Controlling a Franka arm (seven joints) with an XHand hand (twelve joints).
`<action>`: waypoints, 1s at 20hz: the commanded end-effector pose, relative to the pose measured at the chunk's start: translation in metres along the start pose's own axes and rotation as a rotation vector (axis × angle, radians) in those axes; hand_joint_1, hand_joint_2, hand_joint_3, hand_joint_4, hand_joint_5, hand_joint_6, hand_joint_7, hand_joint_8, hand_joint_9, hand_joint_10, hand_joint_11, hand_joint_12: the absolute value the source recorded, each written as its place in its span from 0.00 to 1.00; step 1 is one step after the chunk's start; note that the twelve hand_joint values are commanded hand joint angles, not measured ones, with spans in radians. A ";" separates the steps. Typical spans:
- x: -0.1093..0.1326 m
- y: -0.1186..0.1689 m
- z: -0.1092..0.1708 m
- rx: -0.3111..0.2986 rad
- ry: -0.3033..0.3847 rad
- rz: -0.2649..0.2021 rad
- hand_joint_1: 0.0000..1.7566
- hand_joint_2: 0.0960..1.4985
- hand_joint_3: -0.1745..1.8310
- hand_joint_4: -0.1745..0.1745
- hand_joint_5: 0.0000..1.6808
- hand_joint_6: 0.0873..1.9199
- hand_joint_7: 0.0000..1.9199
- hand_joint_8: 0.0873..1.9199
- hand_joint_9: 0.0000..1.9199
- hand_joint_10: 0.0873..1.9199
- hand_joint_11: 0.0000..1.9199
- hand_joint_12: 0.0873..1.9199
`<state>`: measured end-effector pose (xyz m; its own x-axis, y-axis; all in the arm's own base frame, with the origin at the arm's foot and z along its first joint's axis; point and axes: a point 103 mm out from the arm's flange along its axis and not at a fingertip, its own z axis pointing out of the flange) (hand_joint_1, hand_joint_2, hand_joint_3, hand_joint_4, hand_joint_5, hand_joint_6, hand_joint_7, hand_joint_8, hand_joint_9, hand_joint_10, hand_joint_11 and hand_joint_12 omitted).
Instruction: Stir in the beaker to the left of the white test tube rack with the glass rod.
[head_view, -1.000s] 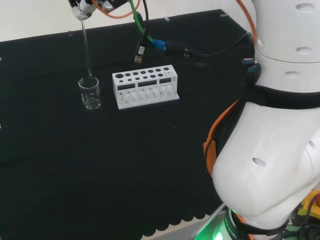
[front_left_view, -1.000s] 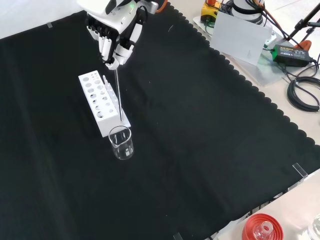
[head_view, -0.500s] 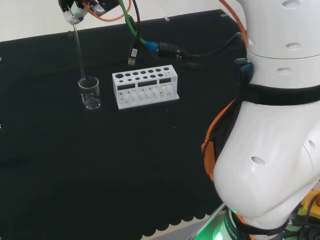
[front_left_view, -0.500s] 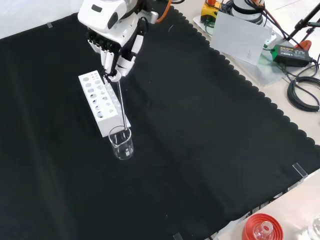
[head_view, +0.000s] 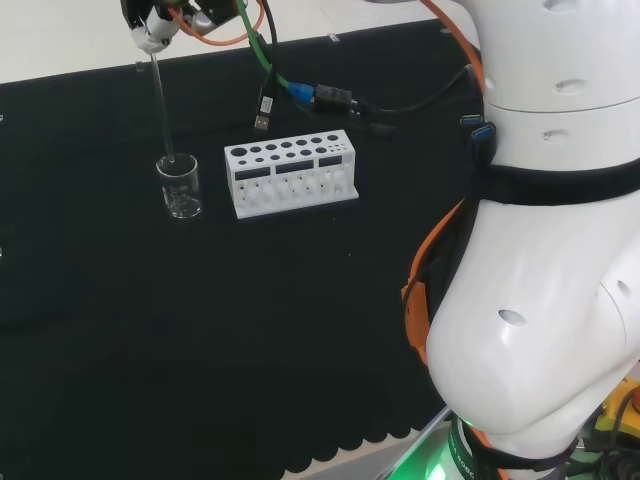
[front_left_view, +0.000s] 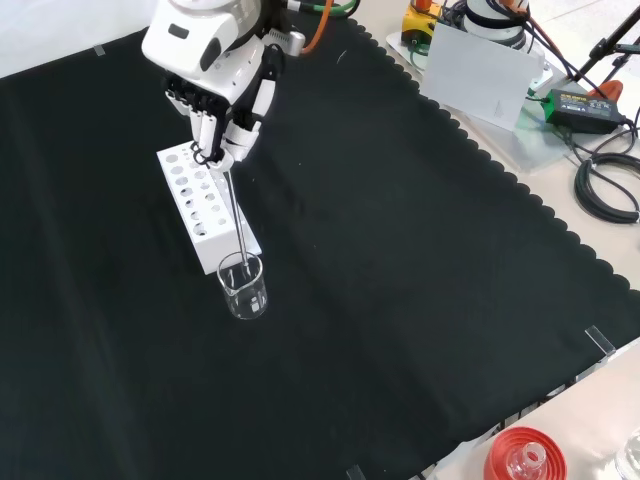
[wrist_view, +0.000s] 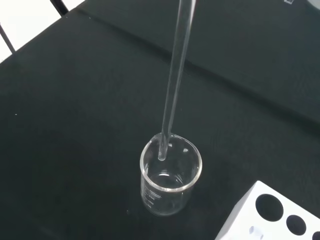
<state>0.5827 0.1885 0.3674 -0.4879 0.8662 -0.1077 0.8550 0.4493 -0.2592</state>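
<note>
Below the fingers (front_left_view: 226, 140): rod (front_left_view: 237, 218) tip now inside beaker (front_left_view: 243, 286).
Fingers grip the rod's top; it has lowered past the rim, so stirring can begin.

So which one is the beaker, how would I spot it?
Find the white test tube rack in the middle of the black cloth. In the head view, the beaker stands just left of it: a small clear glass cup, with a thin glass rod poking into its top.
</note>
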 end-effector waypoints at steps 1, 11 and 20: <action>-0.014 0.008 0.013 0.020 0.015 0.007 0.68 0.73 0.00 0.00 0.68 0.38 0.84 0.40 0.97 0.20 0.89 0.40; -0.021 0.026 0.047 0.056 0.040 0.008 0.68 0.73 0.00 0.00 0.68 0.38 0.84 0.40 0.97 0.20 0.89 0.40; -0.018 0.029 0.068 0.091 0.033 0.000 0.68 0.73 0.00 0.00 0.68 0.38 0.84 0.40 0.97 0.20 0.89 0.40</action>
<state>0.6045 0.1709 0.3011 -0.4743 0.8778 -0.0666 0.8413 0.4297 -0.3282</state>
